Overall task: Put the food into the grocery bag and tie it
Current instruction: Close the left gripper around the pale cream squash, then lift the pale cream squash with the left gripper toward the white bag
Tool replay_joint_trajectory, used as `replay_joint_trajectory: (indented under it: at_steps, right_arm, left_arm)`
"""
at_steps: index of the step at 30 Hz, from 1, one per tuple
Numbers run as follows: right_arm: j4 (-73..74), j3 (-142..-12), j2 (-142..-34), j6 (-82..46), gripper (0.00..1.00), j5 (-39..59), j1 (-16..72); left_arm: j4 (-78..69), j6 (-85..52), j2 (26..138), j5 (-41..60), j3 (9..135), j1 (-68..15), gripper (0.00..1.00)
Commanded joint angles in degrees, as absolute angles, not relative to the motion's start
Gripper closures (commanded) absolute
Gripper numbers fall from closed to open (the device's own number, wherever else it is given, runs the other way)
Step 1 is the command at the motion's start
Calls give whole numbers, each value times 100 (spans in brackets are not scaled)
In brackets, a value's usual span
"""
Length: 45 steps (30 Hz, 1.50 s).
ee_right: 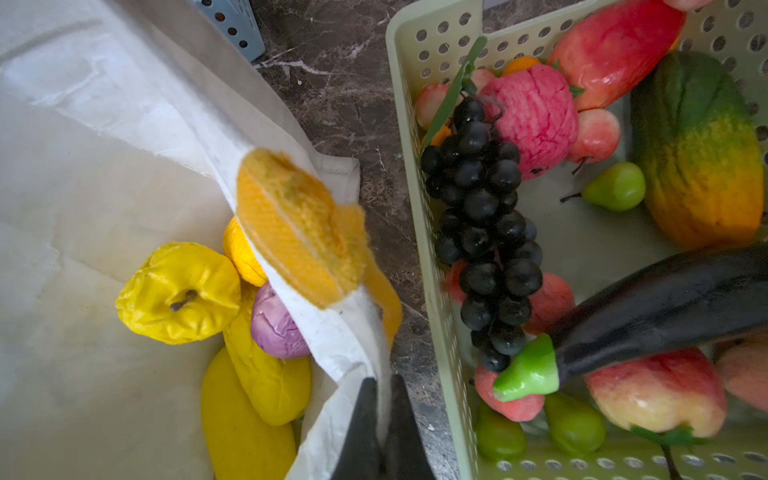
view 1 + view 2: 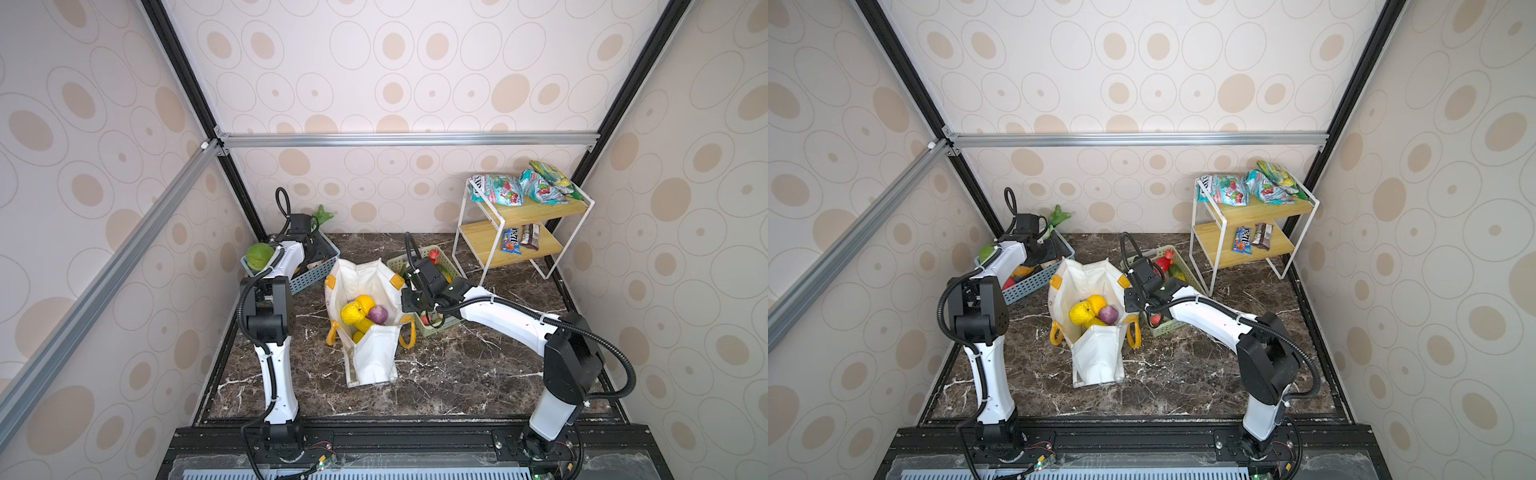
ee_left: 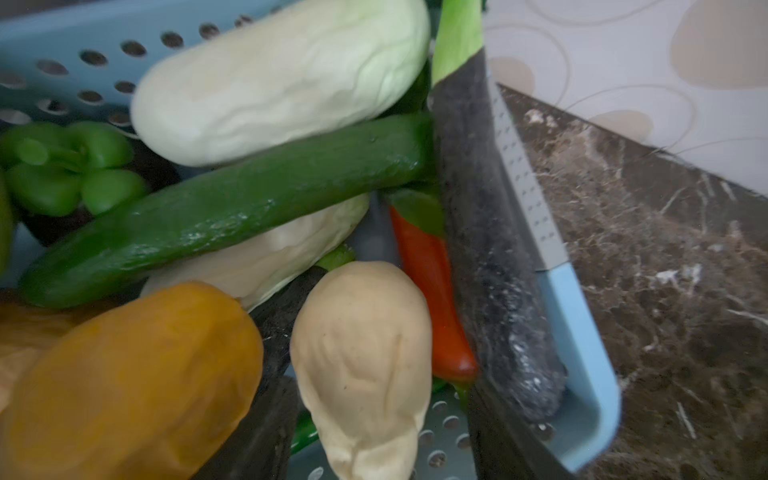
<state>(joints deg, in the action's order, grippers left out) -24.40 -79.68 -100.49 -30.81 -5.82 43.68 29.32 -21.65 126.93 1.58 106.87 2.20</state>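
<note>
Our right tool (image 1: 380, 399) is clenched on the rim of the grocery bag (image 1: 104, 145), which stands on the bench (image 1: 332, 83) with food (image 1: 178, 293) inside. Our left tool (image 3: 374, 232) gapes around a pale vegetable (image 3: 361, 353) in the blue basket (image 3: 582, 332). An off-centre squeeze might pop it loose, and tugging the rim might topple the bag.
</note>
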Motion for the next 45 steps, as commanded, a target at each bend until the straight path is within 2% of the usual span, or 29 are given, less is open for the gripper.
replay_joint_trajectory:
  at_steps: [1, 4, 10, 14, 34, 45]
  right_arm:
    - [-2566, -7893, -9938, -3155, 97, -571, 4359]
    - [-2560, -7909, -9957, -3155, 97, -545, 4351]
    - [-2591, -7895, -9914, -3124, 97, -614, 4359]
    - [-2601, -7904, -9928, -3120, 97, -608, 4354]
    - [-2620, -7985, -9940, -3091, 97, -588, 4355]
    - [-2586, -7989, -9961, -3095, 97, -540, 4352]
  left_arm:
    - [3078, -2241, 12936, -89, 10904, 235, 33]
    - [3023, -2303, 13107, -83, 10906, 237, 32]
    - [2911, -2421, 13184, -2, 10814, 237, 45]
    - [2875, -2435, 13053, 26, 10824, 235, 50]
    - [2695, -2625, 11765, 751, 10873, 237, 50]
    - [2068, -3046, 10747, 1996, 10309, 226, 49]
